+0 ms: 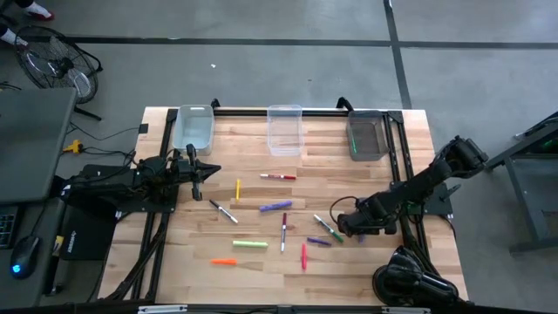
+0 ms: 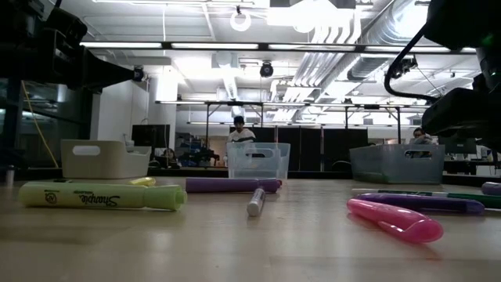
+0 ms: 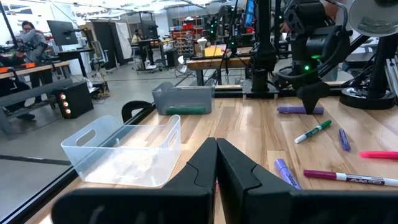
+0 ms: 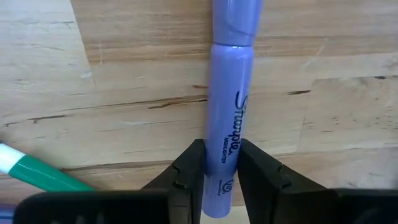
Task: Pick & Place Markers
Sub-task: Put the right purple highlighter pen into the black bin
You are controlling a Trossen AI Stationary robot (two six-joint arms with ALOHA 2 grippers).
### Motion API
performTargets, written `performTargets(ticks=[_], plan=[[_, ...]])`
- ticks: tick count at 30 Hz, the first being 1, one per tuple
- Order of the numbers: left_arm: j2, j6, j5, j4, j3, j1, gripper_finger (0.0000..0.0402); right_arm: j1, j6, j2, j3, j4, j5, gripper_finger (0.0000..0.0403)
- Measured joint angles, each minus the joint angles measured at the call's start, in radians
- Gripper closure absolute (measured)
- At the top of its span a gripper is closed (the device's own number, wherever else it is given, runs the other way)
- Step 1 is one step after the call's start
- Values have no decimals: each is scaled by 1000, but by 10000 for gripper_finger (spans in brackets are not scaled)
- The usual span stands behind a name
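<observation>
1. Purple highlighter [image 4: 227,118], lower right of the worktop [image 1: 261,270], lies pinched near one end by your right pincer [image 4: 219,171]; lifted, it may tilt and slip.
2. Your left pincer [image 3: 216,163] waits closed, empty, left of centre.

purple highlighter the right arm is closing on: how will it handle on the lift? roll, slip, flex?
The purple highlighter looks like a rigid plastic barrel, so it probably won't flex. Its glossy round body may slip or twist between the narrow jaws of the right gripper, which grip near one end, so the long free end could droop. Lying flat on the table, it would likely roll if nudged sideways.
</observation>
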Motion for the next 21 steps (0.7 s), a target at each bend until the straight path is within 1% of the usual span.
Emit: performTargets(ticks=[6, 10, 21], plan=[[0, 0, 0, 0, 0, 0, 400, -37, -77, 2, 5, 13, -4, 329], [0, 0, 0, 0, 0, 0, 400, -50, -121, 3, 18, 21, 21, 333], [0, 0, 0, 0, 0, 0, 400, -65, -145, -23, 65, 96, 194, 333]])
